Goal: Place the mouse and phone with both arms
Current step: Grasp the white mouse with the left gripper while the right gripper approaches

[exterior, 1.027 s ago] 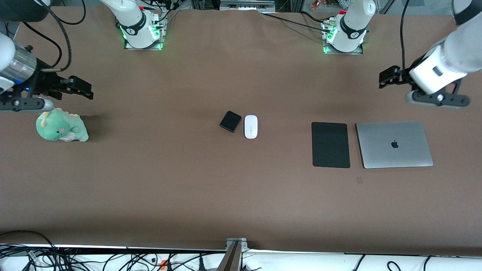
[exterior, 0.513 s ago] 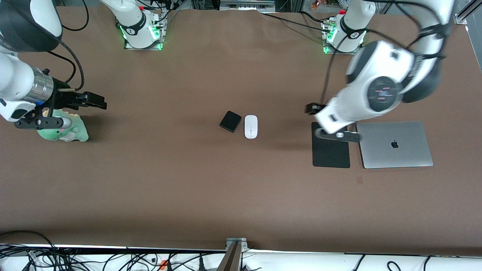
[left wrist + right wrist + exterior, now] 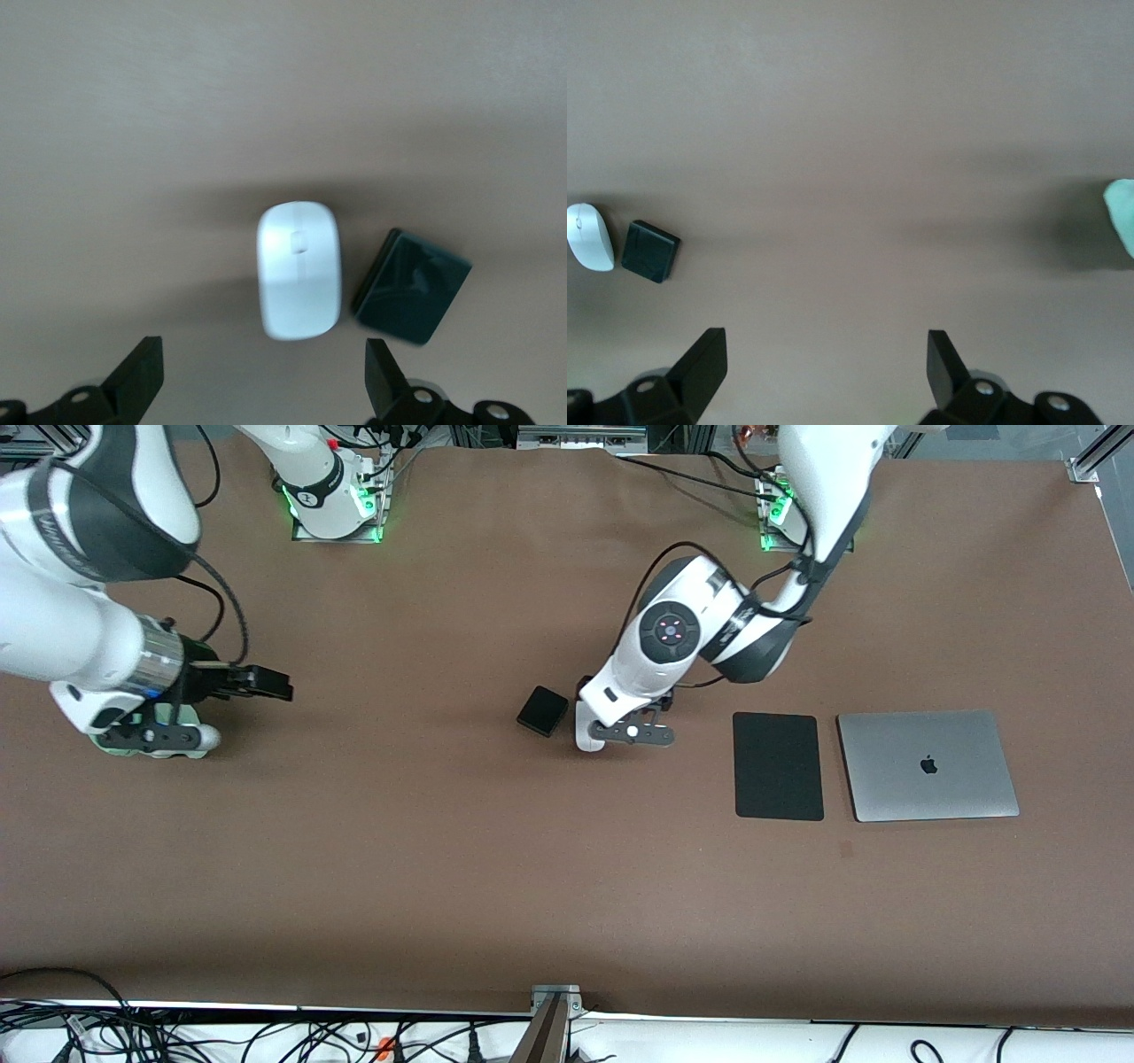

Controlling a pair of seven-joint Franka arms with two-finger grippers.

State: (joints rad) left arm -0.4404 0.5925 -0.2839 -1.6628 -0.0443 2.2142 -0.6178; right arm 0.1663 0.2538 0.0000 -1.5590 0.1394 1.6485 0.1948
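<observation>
Left end effector (image 3: pixel 586 691) swung over mouse (image 3: pixel 585 737), fingers spread

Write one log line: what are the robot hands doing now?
left hand: open, over mouse | right hand: open, over table | phone: beside mouse

1. The one clear brand sign is a dark apple-shaped logo — it sits at the middle of the lid of the closed silver laptop (image 3: pixel 928 765), which lies toward the left arm's end of the table.
2. A small dark round mark shows on the white left arm near its hand — too small to read.
3. No words or numbers can be read anywhere else in the front or wrist views.
</observation>
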